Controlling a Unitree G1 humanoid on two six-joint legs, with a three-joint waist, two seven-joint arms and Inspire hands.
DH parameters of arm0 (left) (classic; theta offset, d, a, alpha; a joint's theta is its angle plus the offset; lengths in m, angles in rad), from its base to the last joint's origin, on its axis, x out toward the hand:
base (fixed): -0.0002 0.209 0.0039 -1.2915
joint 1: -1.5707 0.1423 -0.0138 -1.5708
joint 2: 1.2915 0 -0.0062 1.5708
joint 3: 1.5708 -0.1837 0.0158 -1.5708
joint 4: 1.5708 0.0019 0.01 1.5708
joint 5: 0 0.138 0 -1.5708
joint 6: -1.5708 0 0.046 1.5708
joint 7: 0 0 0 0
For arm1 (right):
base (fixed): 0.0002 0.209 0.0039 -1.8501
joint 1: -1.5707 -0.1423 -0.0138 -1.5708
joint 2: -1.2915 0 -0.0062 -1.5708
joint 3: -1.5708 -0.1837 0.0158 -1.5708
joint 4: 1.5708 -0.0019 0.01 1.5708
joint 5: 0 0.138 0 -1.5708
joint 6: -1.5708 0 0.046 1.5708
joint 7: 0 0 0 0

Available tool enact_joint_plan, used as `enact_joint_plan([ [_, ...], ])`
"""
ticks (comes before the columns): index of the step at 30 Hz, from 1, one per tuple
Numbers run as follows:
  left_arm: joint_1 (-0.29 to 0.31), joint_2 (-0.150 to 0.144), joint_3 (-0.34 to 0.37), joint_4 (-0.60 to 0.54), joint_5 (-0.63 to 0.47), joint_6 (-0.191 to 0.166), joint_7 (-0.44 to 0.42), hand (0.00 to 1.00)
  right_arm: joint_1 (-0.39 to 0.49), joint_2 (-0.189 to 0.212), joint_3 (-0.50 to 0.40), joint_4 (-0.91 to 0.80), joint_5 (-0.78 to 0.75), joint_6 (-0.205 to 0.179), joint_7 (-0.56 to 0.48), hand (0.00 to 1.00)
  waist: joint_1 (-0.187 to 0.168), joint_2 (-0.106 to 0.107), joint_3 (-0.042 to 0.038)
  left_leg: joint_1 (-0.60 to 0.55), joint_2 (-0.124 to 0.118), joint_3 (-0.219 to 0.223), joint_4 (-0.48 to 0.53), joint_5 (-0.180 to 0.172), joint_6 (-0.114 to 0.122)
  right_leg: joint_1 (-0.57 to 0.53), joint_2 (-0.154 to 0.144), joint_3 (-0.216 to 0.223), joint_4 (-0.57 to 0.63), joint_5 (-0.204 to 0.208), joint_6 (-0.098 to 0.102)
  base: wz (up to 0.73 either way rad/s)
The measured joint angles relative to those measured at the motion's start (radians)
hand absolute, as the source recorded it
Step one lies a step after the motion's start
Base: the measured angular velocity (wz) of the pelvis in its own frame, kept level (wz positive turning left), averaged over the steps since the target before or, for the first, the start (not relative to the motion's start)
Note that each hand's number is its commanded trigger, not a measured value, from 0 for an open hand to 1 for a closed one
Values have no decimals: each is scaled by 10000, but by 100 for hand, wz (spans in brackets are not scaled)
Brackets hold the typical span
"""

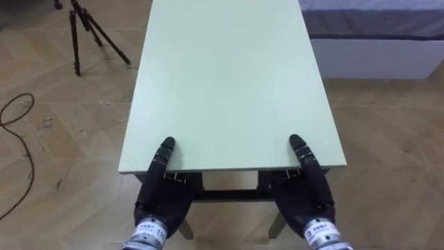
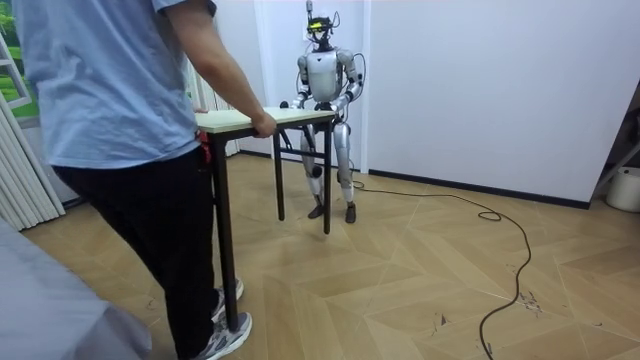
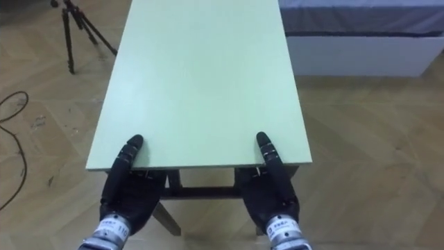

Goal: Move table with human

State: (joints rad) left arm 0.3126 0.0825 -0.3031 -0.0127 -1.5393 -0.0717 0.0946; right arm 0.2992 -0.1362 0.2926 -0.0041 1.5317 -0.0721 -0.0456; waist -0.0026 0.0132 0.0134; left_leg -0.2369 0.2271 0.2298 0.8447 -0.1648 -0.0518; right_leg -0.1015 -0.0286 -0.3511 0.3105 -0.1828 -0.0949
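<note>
I've got the table by its near short edge: my L hand & R hand clamp it, thumbs on top, fingers tucked under. Long axis runs straight ahead to the person holding far end.

A tripod stands left of the table, a bed right; floor nearer is open.

Eye views look down on the table; room view sees it from afar.
</note>
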Motion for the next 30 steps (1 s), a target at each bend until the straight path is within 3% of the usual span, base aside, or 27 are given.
enact_joint_plan([
  [1,101,-13,-15,-1,2,-2,-78,100,11,-35,3,-2,-2,9,-9,100,74,35,7,3,88,98,751,116,49,22,10,-200,35,-34,-25,-45],
  [2,312,-19,-60,-54,-58,4,-235,100,23,-103,9,-13,-27,29,-8,100,70,217,-39,81,129,195,1654,382,18,64,64,-680,42,-49,-86,-7],
  [3,370,-25,-61,-54,-42,6,-347,100,29,-96,-9,-14,-61,33,20,100,-133,396,-43,331,48,213,1701,438,83,46,126,-1008,163,-75,-185,20],
  [4,371,33,-36,-52,27,6,-384,100,36,-94,-1,-3,-69,35,20,100,-221,325,58,430,31,202,1523,302,98,30,88,-1120,263,-89,-138,45],
  [5,377,130,-27,-36,95,33,-415,100,158,-94,3,-4,-68,90,44,100,-262,98,201,524,-39,323,1246,298,92,21,-10,-1167,375,-111,-163,31],
  [6,445,212,-17,-25,86,152,-430,100,348,-104,24,-8,-80,92,154,100,-237,10,188,661,-160,352,891,181,-62,18,-53,-1201,277,-16,-223,19],
  [7,462,206,6,-25,68,234,-450,100,404,-105,24,-9,-83,75,248,100,-239,36,199,749,-173,369,697,4,-243,5,-50,-1250,227,36,-268,16],
  [9,380,185,41,-30,14,382,-469,100,325,-194,3,-62,-32,-17,304,100,-531,343,204,1080,-281,270,-272,-1074,-307,-313,-57,-1778,192,197,-454,28],
  [11,198,190,49,-23,18,363,-431,100,185,-167,-26,-66,21,-35,249,100,-615,412,202,1472,-313,299,-1002,-1588,-396,-616,-54,-1980,213,373,-612,17],
  [13,-102,217,54,-25,-8,270,-375,100,-55,-153,-55,-67,143,-35,205,100,-786,455,181,1866,-336,318,-1918,-1963,-389,-1032,-78,-2186,201,621,-715,22],
  [15,-687,166,48,50,-27,216,-158,100,-392,-64,-254,-56,193,-34,90,100,-820,472,172,2338,-618,342,-3426,-2309,-303,-1654,-241,-2298,165,1059,-832,19],
  [17,-1104,88,44,193,-36,196,18,100,-578,-44,-392,-52,186,-58,13,100,-828,477,169,2274,-961,407,-4146,-2420,-94,-2068,-497,-2310,132,1391,-810,9],
  [20,-1195,2,44,466,-13,231,123,100,-488,90,-479,36,-65,-58,-19,100,-794,475,133,2047,-1536,584,-4300,-2183,473,-2212,-939,-2104,-136,2008,-655,-3],
  [21,-1166,-14,44,510,-14,242,126,100,-466,113,-477,73,-82,-50,-19,100,-796,478,127,2050,-1660,596,-4330,-2116,548,-2210,-1004,-2020,-208,2134,-529,-11],
  [22,-1154,-33,41,638,-20,283,124,100,-454,119,-485,165,-82,-21,-19,100,-810,470,129,2038,-1880,598,-4334,-2018,699,-2221,-1141,-1887,-263,2347,-215,-11],
  [23,-1145,-64,37,766,-38,318,122,100,-449,117,-493,275,-78,8,-18,100,-819,455,70,1923,-2026,675,-4327,-1902,874,-2269,-1224,-1716,-420,2625,328,-11],
  [24,-1147,-84,37,789,-28,319,121,100,-450,118,-494,281,-85,8,-18,100,-809,448,47,1832,-2090,720,-4337,-1829,960,-2311,-1231,-1605,-554,2820,688,-11],
  [25,-1154,-107,37,787,-25,307,116,100,-466,132,-495,269,-111,6,-18,100,-806,420,16,1582,-2210,831,-4380,-1631,1152,-2392,-1262,-1393,-946,3295,1487,-5],
  [26,-1166,-101,38,791,-8,298,108,100,-471,139,-523,270,-115,15,-18,100,-848,364,1,1391,-2242,1054,-4420,-1447,1364,-2616,-1421,-988,-648,3598,1728,9],
  [27,-1168,-123,23,835,8,306,109,100,-415,134,-535,271,-105,18,-18,100,-936,353,6,1372,-2225,1196,-4420,-1391,1423,-2770,-1587,-748,43,3359,1573,50],
  [28,-1167,-129,-119,927,28,303,113,100,-187,161,-622,269,-90,25,7,100,-1150,310,-6,1442,-2173,1478,-4511,-1261,1517,-2894,-2064,-544,1798,2449,1289,69],
  [29,-1143,-105,-189,994,29,333,113,100,80,168,-632,231,-18,-8,38,100,-1158,153,-57,1591,-2169,1885,-4778,-1126,1633,-2882,-2480,-282,3560,1504,1133,59],
  [30,-1070,-100,-188,979,40,320,105,100,167,189,-610,224,53,19,38,100,-1111,50,-84,1650,-2167,2120,-4967,-967,1668,-2729,-2667,116,4915,880,1194,16],
])
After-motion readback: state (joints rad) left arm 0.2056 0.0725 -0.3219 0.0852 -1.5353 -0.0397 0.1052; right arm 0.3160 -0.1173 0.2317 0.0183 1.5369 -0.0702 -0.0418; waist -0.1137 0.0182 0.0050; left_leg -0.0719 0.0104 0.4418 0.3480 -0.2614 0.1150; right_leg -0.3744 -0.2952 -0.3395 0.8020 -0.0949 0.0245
